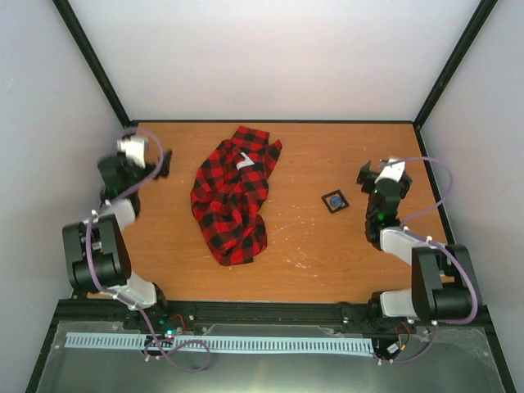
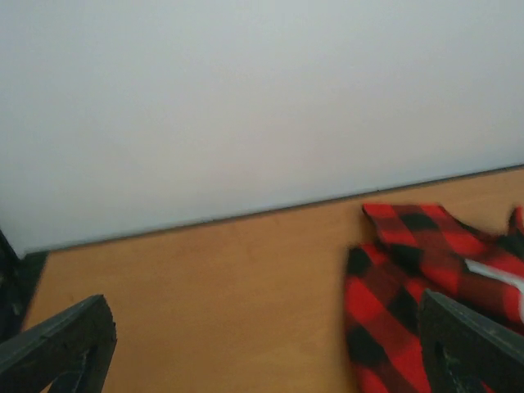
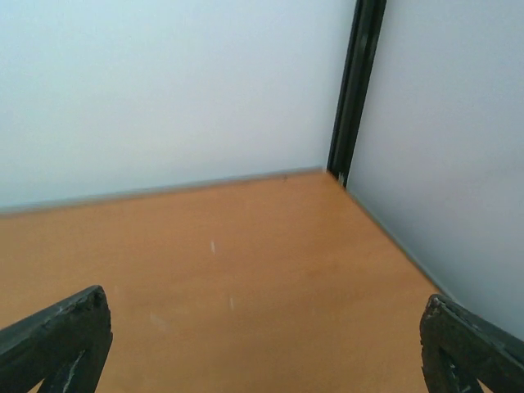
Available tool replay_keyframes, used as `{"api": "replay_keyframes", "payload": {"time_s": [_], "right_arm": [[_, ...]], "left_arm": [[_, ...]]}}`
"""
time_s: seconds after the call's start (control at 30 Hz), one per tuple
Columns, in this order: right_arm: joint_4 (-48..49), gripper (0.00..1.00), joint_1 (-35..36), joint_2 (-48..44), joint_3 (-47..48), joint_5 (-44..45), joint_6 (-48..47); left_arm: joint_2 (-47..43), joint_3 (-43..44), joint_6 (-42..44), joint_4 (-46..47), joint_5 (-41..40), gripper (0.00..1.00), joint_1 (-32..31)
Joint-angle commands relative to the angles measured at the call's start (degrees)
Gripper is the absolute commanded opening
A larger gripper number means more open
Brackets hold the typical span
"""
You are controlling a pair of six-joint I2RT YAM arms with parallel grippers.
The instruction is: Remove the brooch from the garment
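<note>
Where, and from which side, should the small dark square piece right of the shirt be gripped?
Across two opposite edges of the square piece, from straight above: it lies flat on the table, clear of the shirt, turned cornerwise, so the jaws should probably turn to match.

An orange-brown wood-grain tabletop [image 1: 327, 155] is filling the middle of the top view, and faint white scuff marks [image 1: 304, 260] are showing on its near right part. Plain white wall panels [image 1: 278, 57] are standing round it on the far, left and right sides. A black corner post [image 1: 94, 61] is rising at the far left where the panels meet, and a second black post [image 1: 454, 61] at the far right. A black metal rail [image 1: 270, 311] is running along the near edge. Just in front of it, a long white slotted strip [image 1: 246, 344] is lying on a grey surface [image 1: 270, 372].
</note>
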Motion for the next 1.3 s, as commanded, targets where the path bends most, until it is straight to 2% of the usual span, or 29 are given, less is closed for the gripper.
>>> {"api": "replay_keyframes", "payload": {"time_s": [0.0,0.03,0.07,0.17,0.3,0.37,0.5,0.6,0.73,1.03,1.13,1.27], "right_arm": [[-13.14,1.00,0.18,-6.60,8.01,4.85,8.28],[-14.23,1.00,0.15,-7.29,9.30,4.56,11.51],[-16.51,1.00,0.02,-7.96,10.93,4.82,15.52],[-29.50,1.00,-0.87,-9.68,16.35,4.39,31.03],[-26.17,1.00,-0.77,-6.83,17.65,-16.00,27.94],[-30.82,1.00,1.12,-3.36,22.00,-21.22,26.85],[-40.10,1.00,8.99,4.92,30.37,-21.43,20.39],[-45.00,0.99,12.84,12.34,37.26,-24.39,19.49],[-52.26,0.95,14.64,24.82,49.74,-28.98,18.42],[-64.08,0.89,19.47,48.88,78.63,-30.42,18.09],[-66.96,0.88,20.14,55.50,87.94,-31.19,18.70],[-69.95,0.78,20.46,62.51,96.74,-31.84,19.93]], "left_arm": [[7.15,29.12,7.86,-46.49,7.04,1.00,0.50],[9.88,34.74,9.23,-56.32,7.97,1.00,0.55],[12.09,39.43,10.33,-62.09,8.68,1.00,0.55],[16.75,46.16,13.14,-70.75,12.54,1.00,0.73],[18.40,44.65,15.79,-71.97,17.10,1.00,-0.50],[20.66,45.30,17.89,-74.13,15.36,1.00,-2.76],[26.10,48.73,17.89,-76.72,13.35,1.00,-5.88],[30.03,52.71,16.43,-77.06,13.70,0.99,-6.46],[34.46,56.46,16.40,-79.22,12.59,0.88,-7.68],[36.39,53.05,17.58,-78.63,9.31,0.75,-9.28],[36.22,50.73,17.17,-77.11,8.62,0.79,-9.45],[36.31,48.42,17.05,-76.23,7.42,0.80,-10.38]]}}
